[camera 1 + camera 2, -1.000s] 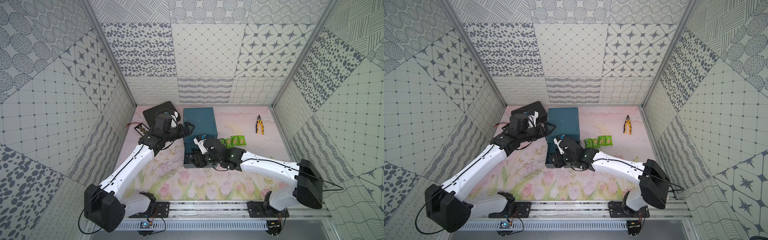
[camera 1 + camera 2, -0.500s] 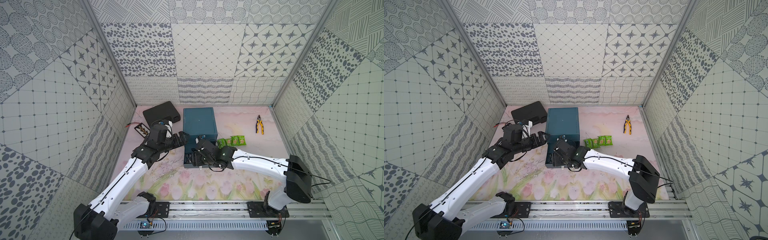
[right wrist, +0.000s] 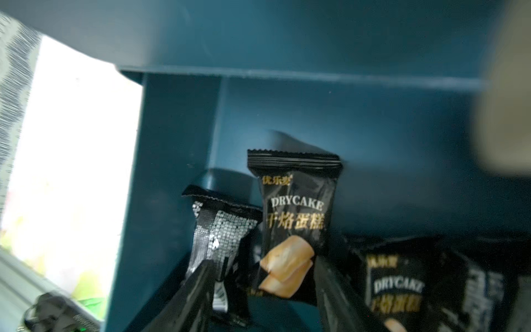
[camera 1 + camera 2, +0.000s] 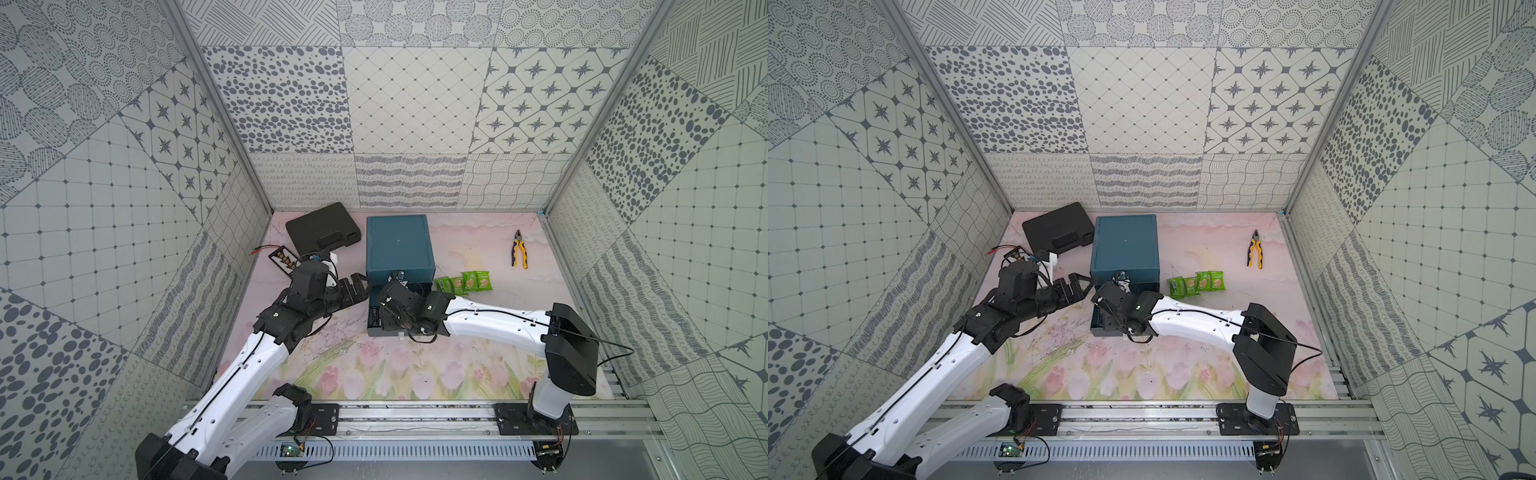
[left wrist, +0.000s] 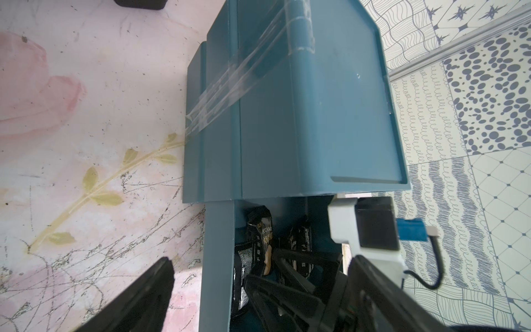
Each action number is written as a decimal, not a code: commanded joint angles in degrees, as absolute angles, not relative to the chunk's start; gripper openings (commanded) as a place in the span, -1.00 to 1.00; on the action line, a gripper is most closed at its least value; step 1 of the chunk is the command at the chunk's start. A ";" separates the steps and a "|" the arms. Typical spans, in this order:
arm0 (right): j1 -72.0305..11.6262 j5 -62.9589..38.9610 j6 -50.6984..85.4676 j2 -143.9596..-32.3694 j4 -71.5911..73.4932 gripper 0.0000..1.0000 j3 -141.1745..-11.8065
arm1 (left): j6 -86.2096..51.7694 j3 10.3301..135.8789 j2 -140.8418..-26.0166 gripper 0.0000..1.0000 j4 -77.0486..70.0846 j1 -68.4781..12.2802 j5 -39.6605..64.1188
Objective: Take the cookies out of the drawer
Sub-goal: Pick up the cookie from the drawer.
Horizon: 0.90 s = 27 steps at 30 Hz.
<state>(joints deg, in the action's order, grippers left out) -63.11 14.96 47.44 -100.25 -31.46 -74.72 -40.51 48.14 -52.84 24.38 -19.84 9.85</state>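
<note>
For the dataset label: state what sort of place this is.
Probably a robot data-collection cell, not a home: patterned wall panels in a metal frame, a left arm and right arm bolted to a rail, a flowered mat.

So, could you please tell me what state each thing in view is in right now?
drawer: pulled open.
black cookies: inside the drawer.
green cookies: out, in a row on the table.
left gripper: open, empty, beside the drawer.
right gripper: open, inside the drawer, jaws either side of one black packet.
pliers: lying flat, shut.
black case: closed.
</note>
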 commanded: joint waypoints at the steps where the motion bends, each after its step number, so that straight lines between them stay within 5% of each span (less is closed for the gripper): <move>1: -62.56 16.78 47.75 -102.28 -32.87 0.00 -76.03 | -40.51 48.09 -52.03 0.97 25.00 -19.69 9.54; 12: -62.41 20.26 45.02 -97.48 -32.33 -0.73 -74.63 | -41.18 48.65 -52.91 0.97 24.26 -19.69 10.90; 27: -62.32 17.50 41.19 -84.94 -25.92 -0.93 -66.81 | -42.30 50.17 -53.76 0.97 23.95 -19.78 13.59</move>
